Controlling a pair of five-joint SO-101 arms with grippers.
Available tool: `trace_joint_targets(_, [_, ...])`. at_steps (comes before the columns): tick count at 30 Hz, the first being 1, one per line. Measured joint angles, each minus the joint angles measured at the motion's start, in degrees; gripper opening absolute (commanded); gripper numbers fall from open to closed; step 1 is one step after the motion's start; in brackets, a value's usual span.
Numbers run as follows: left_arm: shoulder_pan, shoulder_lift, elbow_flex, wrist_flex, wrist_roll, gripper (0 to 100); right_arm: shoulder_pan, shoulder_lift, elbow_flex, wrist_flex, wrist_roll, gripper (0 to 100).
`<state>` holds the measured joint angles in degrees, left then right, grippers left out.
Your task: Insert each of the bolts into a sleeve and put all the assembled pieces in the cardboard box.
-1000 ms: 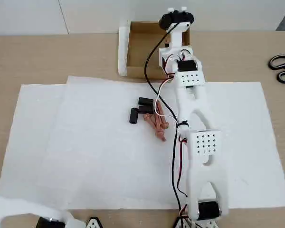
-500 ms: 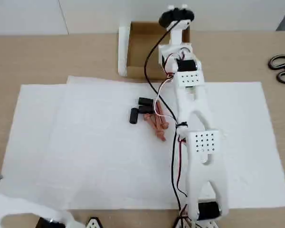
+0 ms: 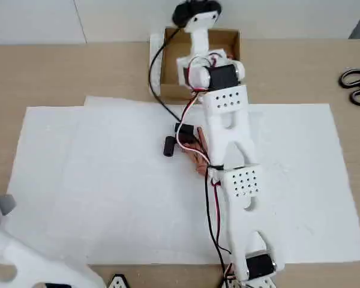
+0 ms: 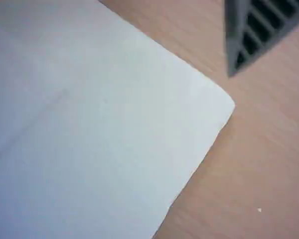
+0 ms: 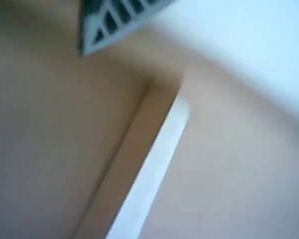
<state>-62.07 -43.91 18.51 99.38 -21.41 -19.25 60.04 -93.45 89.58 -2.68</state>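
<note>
Right arm [image 3: 228, 117] extends over the cardboard box [image 3: 170, 66]; whether the right fingers [image 5: 119, 20] are apart cannot be told. Bolts [image 3: 195, 161] and sleeves [image 3: 169, 146] lie unassembled on the white sheet [image 3: 96, 180]. Hazard: the slack cable [image 3: 151, 66] may sweep them aside.

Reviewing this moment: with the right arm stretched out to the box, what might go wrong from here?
The right arm has a loose cable trailing across the sleeves and bolts; pulling away from the cardboard box might snag and scatter them. They also lie bunched together on the white sheet, so picking one may knock its neighbours.
</note>
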Motion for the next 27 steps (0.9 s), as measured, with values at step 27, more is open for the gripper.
trace_joint_targets(27, [2.4, -2.2, 8.6, 0.0, 0.8, 32, -4.9, -5.5, -0.3, 9.7, -15.3, 26.7])
